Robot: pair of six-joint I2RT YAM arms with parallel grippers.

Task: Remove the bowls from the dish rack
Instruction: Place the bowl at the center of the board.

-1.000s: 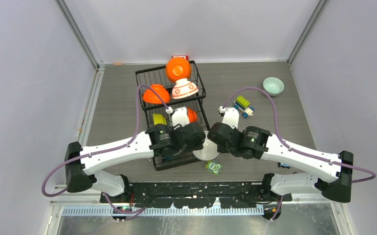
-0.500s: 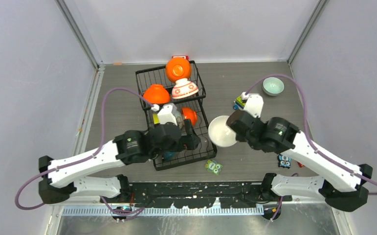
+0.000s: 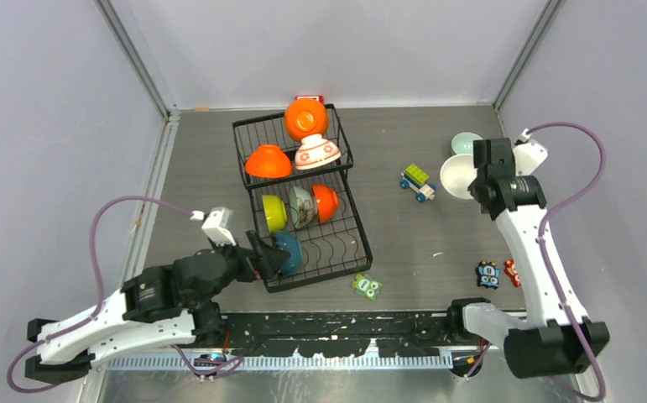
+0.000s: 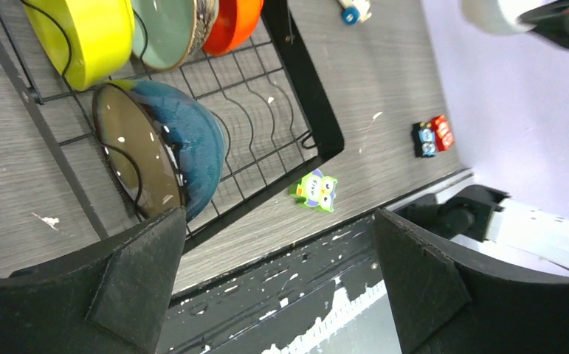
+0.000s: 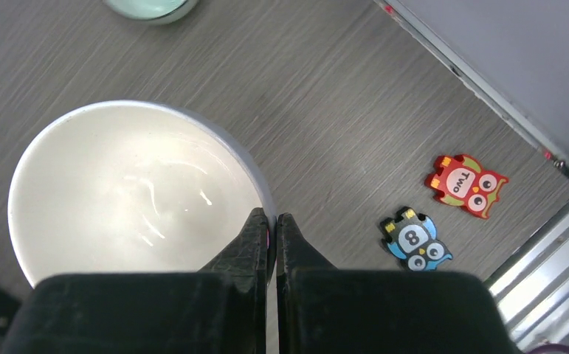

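Observation:
The black wire dish rack (image 3: 320, 280) holds several bowls. An orange one (image 3: 305, 118), a white floral one (image 3: 317, 153) and another orange one (image 3: 268, 161) fill the far section. Lime (image 3: 273, 212), mint (image 3: 301, 206), orange (image 3: 326, 201) and teal (image 3: 287, 252) bowls stand in the near section. My left gripper (image 3: 265, 256) is open and empty at the rack's near left corner, beside the teal bowl (image 4: 192, 140). At the far right my right gripper (image 5: 272, 221) is shut on the rim of a white bowl (image 5: 133, 192), well above the table. A pale mint bowl (image 3: 467, 143) sits right behind it.
A toy block car (image 3: 418, 181) lies between the rack and the white bowl. A green owl piece (image 3: 367, 286) lies by the rack's near right corner. Red (image 5: 464, 184) and blue (image 5: 414, 240) owl pieces lie near the right wall.
My right arm carried the white bowl from the rack's near right side to the far right, beside the mint bowl. My left gripper opened and drew back toward the near left.

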